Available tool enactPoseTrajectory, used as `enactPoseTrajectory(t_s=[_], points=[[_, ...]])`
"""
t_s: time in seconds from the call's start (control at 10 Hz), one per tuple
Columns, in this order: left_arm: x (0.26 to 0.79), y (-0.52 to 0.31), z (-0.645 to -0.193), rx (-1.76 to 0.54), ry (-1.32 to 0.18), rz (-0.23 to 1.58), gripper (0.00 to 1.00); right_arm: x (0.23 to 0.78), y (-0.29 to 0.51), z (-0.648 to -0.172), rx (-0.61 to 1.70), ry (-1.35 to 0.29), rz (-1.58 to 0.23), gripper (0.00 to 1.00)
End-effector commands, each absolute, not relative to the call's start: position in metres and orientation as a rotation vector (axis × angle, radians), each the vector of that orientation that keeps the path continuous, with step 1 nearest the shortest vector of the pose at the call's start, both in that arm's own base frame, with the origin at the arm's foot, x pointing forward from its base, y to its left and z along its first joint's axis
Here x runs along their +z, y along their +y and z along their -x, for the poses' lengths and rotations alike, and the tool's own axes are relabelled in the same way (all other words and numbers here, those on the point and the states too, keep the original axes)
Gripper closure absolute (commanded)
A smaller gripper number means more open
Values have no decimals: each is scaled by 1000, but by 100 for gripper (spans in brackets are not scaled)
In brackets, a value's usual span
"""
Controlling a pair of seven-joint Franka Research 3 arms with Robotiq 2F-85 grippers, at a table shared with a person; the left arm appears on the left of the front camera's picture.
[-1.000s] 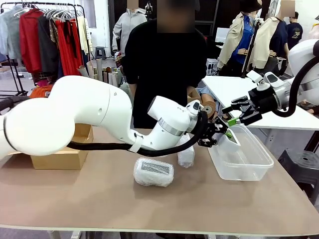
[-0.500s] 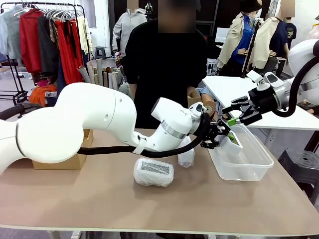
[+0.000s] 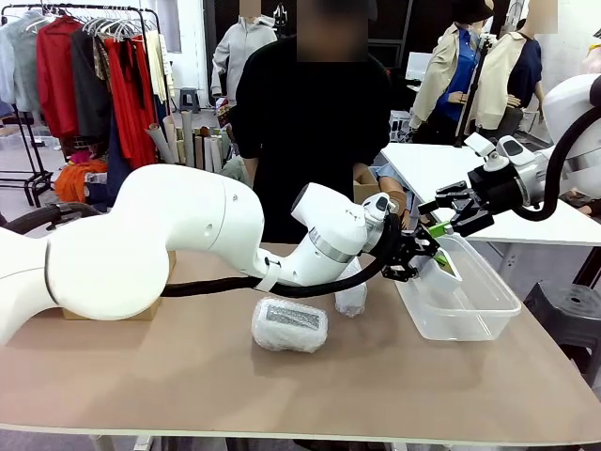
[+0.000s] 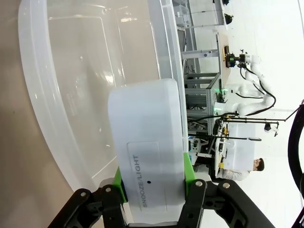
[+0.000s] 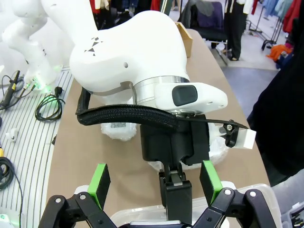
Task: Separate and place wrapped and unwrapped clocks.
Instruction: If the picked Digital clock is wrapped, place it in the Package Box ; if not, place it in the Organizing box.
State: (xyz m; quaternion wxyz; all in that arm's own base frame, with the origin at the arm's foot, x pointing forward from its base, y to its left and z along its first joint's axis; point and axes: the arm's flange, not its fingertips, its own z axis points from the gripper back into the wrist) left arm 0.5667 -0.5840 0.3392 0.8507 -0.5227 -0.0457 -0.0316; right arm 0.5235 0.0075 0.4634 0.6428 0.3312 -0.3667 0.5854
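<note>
Left gripper point(image 4: 154, 190) pinched on the bare white clock point(image 4: 147, 142), green pads point(image 4: 188, 166) flat on both long sides, "SNOOZE/LIGHT" print facing the wrist cam. Front view: left gripper point(image 3: 423, 254) is reaching across the middle to the right side of the table and holds the bare white clock point(image 3: 438, 268) tilted at the far-left end of the clear plastic bin point(image 3: 498, 301). Can't tell if the clock touches the bin floor. Right gripper point(image 3: 451, 214) has its fingers spread with nothing between them. It hangs just above and behind the left one, over the bin's far-left corner. The right wrist cam looks down on the left wrist. Both wrapped clocks are on the table point(image 3: 141, 376) left of the bin: grey-face bundle point(image 3: 289, 324) nearer the robot, second bundle point(image 3: 351, 293) just behind it, partly hidden by the left arm. A person point(image 3: 310, 122) stands at the far edge.
</note>
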Motion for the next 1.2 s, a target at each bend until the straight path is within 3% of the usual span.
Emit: enactPoseTrajectory(t_s=[0.0,0.8,0.9,1.1], points=[[339,-583,-565,-66,-88,1110,100,465,7,-524,1334,-838,-752,0],[339,-584,-567,-64,-95,1102,100,465,7,-524,1334,-838,-752,0],[340,-583,-567,-64,-103,1102,90,465,7,-524,1334,-838,-752,0],[341,-583,-567,-71,-106,1103,52,465,7,-524,1334,-838,-752,0]])
